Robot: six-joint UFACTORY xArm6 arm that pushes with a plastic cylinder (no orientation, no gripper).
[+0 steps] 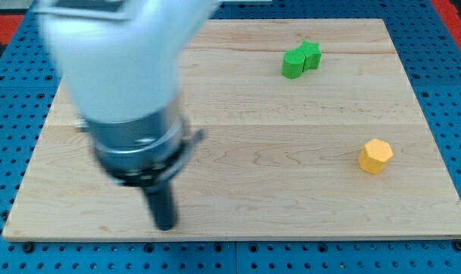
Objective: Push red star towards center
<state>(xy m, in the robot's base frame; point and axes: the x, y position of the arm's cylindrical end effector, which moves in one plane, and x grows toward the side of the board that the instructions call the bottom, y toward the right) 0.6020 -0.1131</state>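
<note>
The arm carried no jawed end effector, so no open, closed or gripping state applied: it ended in a straight dark rod, and my tip [166, 225] rested near the view's bottom-left part of the pale wooden tabletop [291, 198], close to its lower edge. The arm's white and grey body, blurred in the frame, covered much of the view's left side.

The red star named in the task was not visible anywhere. It could have lain behind the arm's body, but that could not be confirmed.

Visible blocks:
- A green star block [311, 53] sat near the view's top, right of centre.
- A green rounded block [293, 64], its exact shape unclear, touched the green star on its lower-left side.
- A yellow hexagonal block [376, 156] sat alone near the view's right edge, well apart from the green pair.

My tip stood well apart from all three blocks and touched none of them.

Judged risks from this position:
- With the target's position unknown, any push stroke could have started on the wrong side of the red star and driven it away from the centre, or off the board's near edge.
- Because a star's points give uneven contact, an off-centre push would likely have spun it or let it slip past the rod.
- A long sweep toward the centre could have disturbed the green pair if it overran.
</note>
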